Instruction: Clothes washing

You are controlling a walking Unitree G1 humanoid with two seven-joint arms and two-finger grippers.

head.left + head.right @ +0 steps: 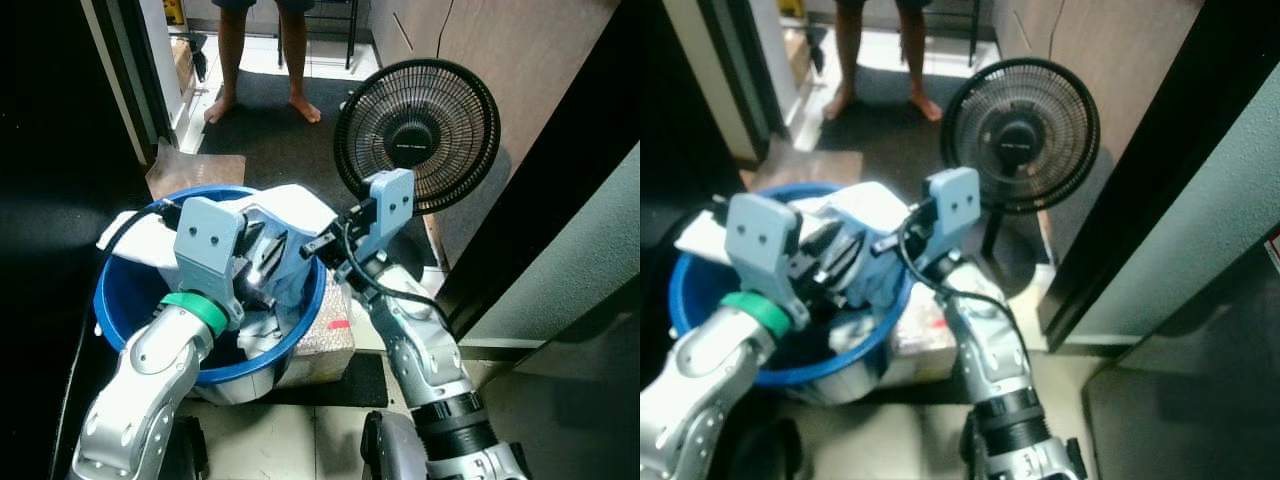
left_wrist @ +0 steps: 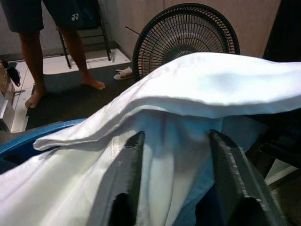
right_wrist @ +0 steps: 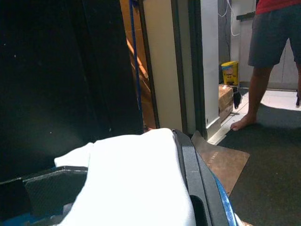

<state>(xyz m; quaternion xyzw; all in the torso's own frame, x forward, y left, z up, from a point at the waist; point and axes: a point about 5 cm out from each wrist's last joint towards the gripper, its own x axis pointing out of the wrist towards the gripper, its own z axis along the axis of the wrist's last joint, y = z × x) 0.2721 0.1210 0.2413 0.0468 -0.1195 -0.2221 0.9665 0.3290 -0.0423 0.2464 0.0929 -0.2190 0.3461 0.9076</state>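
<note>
Both arms work over a blue basin (image 1: 112, 300) that stands on the floor beside a pale box (image 1: 330, 340), with a black pedestal fan (image 1: 417, 122) just behind. The white garment (image 1: 290, 215), the task's thing, lies heaped in the basin and drapes over its rim on the side near the fan.

The left end effector (image 2: 176, 188) reaches into the heap from the basin's near side. Its 2 fingers (image 2: 124, 183) stand moderately apart with a fold of the cloth lying between them and another fold arching above; they straddle the fabric, and whether they pinch it cannot be told.

The right end effector (image 3: 136, 197) comes in from the fan side at rim height. White cloth sits between its 2 fingers (image 3: 193, 179), which appear closed on the fabric, probably so that the bundle can be gathered from opposite sides.

A person's bare legs (image 1: 262, 55) stand on the dark mat (image 1: 270, 130) well behind the basin, and a brown cardboard sheet (image 1: 195, 172) lies at the basin's far edge.

The step in hand appears to be lifting the laundry out of the basin; a loose drape could snag on the rim.
</note>
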